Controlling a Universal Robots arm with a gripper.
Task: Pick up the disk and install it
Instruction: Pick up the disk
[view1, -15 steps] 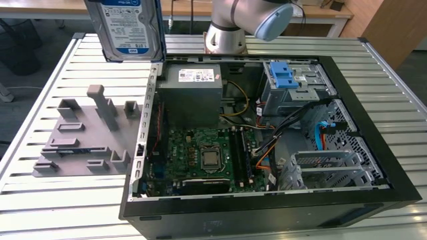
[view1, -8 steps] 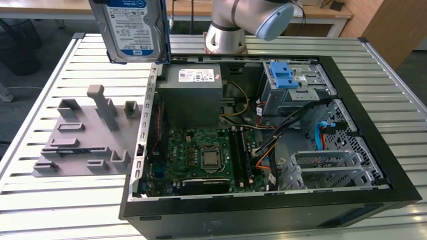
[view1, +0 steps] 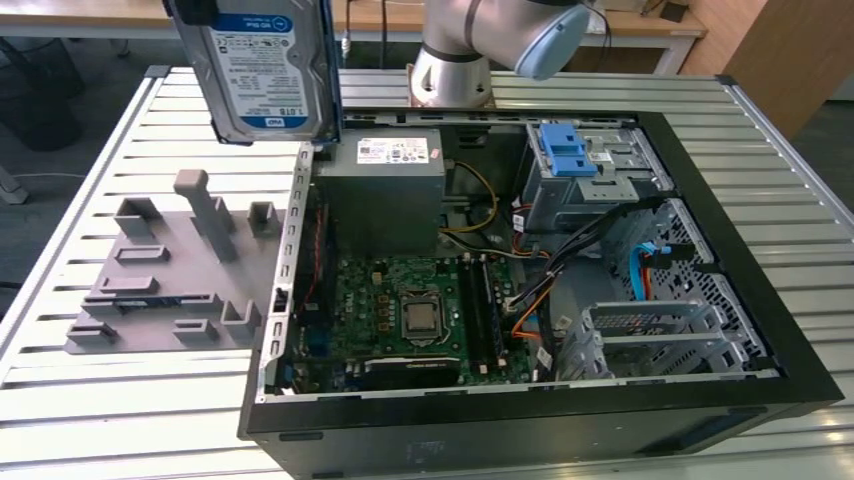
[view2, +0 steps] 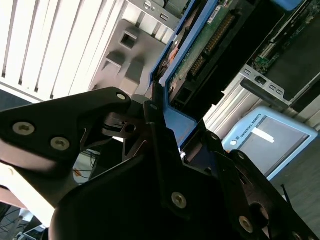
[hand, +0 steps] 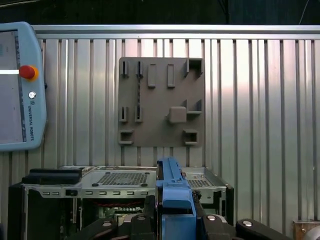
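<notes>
The disk (view1: 263, 65) is held upright in the upper left of the exterior view, its blue bracket (hand: 170, 175) clenched by the gripper (hand: 173, 206), high enough, it is judged, to be kept clear of the case (view1: 767, 290) and the grey fixture (view1: 174, 270).

Bright, even light; soft shadows

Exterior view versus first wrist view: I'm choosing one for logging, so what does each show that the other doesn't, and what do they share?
Exterior view: the disk's labelled face held up near the open computer case, with the motherboard and power-supply box inside. First wrist view: the gripper shut on the disk's blue bracket edge, and a teach pendant. Shared: the disk, the case, the grey fixture plate and the slatted table.
</notes>
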